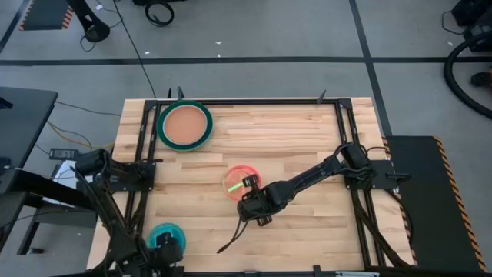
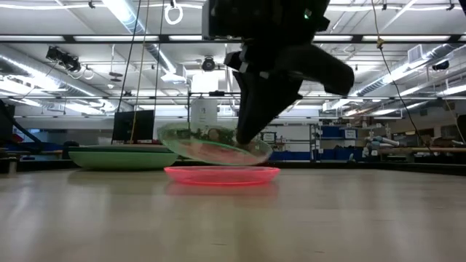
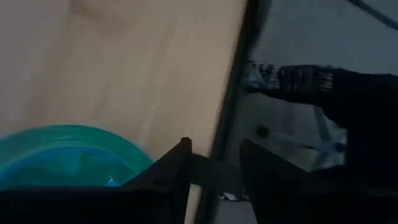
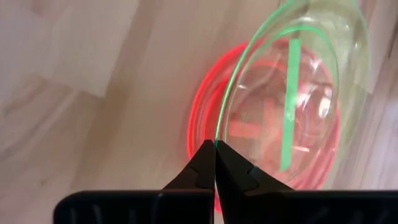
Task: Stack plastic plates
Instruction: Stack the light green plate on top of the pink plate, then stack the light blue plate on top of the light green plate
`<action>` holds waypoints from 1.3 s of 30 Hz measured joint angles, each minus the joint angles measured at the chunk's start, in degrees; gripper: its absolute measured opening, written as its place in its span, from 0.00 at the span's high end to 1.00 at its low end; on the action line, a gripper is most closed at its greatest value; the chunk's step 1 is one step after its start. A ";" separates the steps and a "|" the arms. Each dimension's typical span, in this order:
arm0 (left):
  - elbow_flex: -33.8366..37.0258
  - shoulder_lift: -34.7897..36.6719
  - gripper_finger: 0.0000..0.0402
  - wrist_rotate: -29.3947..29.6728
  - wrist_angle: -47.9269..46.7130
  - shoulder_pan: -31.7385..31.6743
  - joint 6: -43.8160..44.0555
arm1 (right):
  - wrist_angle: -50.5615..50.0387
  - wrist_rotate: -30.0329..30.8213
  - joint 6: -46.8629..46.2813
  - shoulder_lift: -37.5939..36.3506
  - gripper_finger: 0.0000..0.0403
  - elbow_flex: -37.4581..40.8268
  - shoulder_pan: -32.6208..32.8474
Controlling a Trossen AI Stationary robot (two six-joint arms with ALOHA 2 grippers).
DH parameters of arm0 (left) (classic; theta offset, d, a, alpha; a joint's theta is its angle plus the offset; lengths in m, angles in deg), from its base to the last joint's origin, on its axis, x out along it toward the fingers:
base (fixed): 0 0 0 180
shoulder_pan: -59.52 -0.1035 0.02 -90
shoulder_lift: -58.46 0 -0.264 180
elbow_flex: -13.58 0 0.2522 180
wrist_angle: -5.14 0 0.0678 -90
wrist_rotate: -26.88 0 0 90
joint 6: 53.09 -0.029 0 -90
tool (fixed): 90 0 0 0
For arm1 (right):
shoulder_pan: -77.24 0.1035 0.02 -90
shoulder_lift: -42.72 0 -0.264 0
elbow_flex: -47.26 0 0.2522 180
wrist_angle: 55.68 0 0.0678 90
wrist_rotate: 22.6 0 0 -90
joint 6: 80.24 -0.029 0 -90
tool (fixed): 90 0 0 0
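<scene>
Right now your right gripper [image 4: 215, 163] is pinched shut on the rim of the small translucent lime plastic plate [image 4: 292, 93], holding it tilted just above the small translucent red plastic plate [image 2: 222, 174] near the middle of the wooden table [image 1: 307, 138]. From the low camera the lime plate's far edge hangs a little over the red one, and I can't tell whether they touch yet. So the step in hand is nesting lime into red. Your next move, I'd judge, is to level the plate, centre it over the red rim and lower it before letting the fingers part (release it tilted and it may slide off to one side).

Your left gripper [image 3: 214, 168] is moving at the table's near left corner, fingers apart with nothing between them, right beside the small translucent cyan plastic plate [image 1: 166, 235]. Far off at the back left sits the large stack, a dark green round plastic plate [image 1: 184, 126] with a brown one [image 1: 184, 125] resting in it; the smaller plates have yet to join any single pile
</scene>
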 joint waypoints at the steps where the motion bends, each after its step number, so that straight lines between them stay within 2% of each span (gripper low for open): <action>1: 0.07 -0.15 0.64 -0.35 -0.33 -0.22 0.54 | -0.40 0.00 -0.14 0.20 0.98 0.02 -0.04; 8: -0.56 -3.56 0.64 -4.77 0.13 0.16 5.19 | -0.65 0.31 0.33 0.26 0.90 0.08 0.33; 12: -6.83 -6.92 0.66 -5.36 -1.39 0.89 1.91 | -2.57 0.45 1.60 0.24 0.82 0.08 0.78; 16: -14.99 -10.24 0.70 -3.18 -15.73 2.02 2.41 | -5.39 3.24 1.25 0.17 0.74 -0.13 0.95; 19: -16.08 -12.72 0.70 -1.72 -23.16 2.23 6.80 | -7.53 3.45 -0.35 0.10 0.69 -1.18 1.23; 27: -15.87 -16.17 0.70 -1.64 -19.14 0.55 1.00 | -16.32 7.31 -5.40 0.00 0.64 -3.23 4.37; 35: -15.82 -17.47 0.70 -1.79 -20.52 0.28 11.88 | -19.70 9.20 -13.54 0.00 0.64 -3.57 8.17; 39: -15.80 -19.37 0.70 -4.32 -20.55 0.06 13.23 | -21.34 10.85 -17.13 -1.73 0.64 -3.54 10.63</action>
